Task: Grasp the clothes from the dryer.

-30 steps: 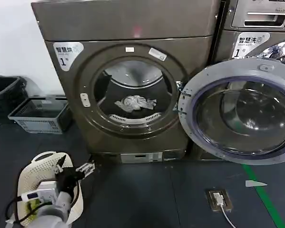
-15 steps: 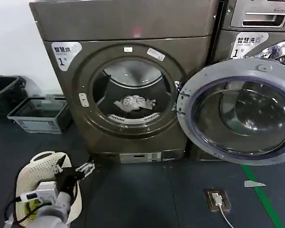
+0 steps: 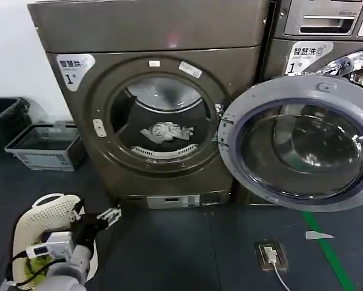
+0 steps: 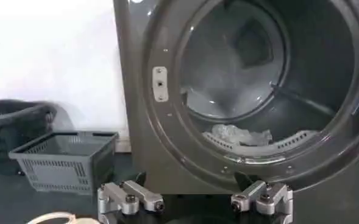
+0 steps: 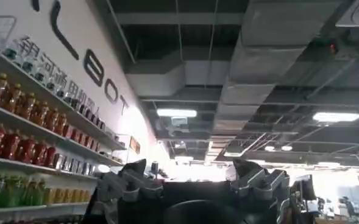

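The dryer point(image 3: 151, 27) stands straight ahead, bronze-grey, with a sticker marked 1. Its round door point(image 3: 302, 145) is swung wide open to the right. The clothes point(image 3: 166, 131) lie as a small white and pale grey bunch on the drum floor, just behind the porthole lip. My left gripper point(image 3: 111, 215) hangs low over the dark floor, left of and below the porthole, open and empty. The left wrist view shows the left gripper point(image 4: 196, 206) facing the porthole, with the clothes point(image 4: 240, 134) well beyond its fingertips. My right gripper point(image 5: 194, 176) points up at the ceiling, open and empty.
A white perforated basket point(image 3: 39, 218) with a yellow-green cloth point(image 3: 36, 264) sits under my left arm. A grey crate point(image 3: 42, 145) and a black bin point(image 3: 2, 118) stand by the wall at left. A second machine point(image 3: 326, 24) stands behind the open door. A floor socket point(image 3: 270, 254) lies at the right.
The dryer and its door have slid leftward in the head view and look about the same size. The left gripper keeps its low place and stays open.
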Tool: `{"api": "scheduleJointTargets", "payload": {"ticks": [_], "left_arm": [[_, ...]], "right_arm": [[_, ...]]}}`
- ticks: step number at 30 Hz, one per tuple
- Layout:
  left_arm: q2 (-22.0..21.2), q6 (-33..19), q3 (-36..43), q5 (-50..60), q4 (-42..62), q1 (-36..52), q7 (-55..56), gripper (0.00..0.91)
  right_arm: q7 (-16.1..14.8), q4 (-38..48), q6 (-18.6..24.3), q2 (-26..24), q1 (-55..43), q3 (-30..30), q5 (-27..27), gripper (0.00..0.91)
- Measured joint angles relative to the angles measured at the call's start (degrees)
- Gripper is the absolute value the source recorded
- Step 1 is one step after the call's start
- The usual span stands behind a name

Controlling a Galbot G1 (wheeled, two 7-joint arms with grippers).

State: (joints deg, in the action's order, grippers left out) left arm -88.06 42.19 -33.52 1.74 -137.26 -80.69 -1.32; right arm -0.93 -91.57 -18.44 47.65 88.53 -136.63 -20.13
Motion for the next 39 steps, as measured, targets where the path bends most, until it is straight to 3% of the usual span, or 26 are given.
{"api": "scheduleJointTargets", "payload": {"ticks": [39], "left_arm": [[-0.55,0.0,-0.2,-1.3,0.4,0.2,0.15,0.907]], "right_arm": [[-0.14,0.64,0.66,0.5,0.12,-0.29,0.09,0.907]]}}
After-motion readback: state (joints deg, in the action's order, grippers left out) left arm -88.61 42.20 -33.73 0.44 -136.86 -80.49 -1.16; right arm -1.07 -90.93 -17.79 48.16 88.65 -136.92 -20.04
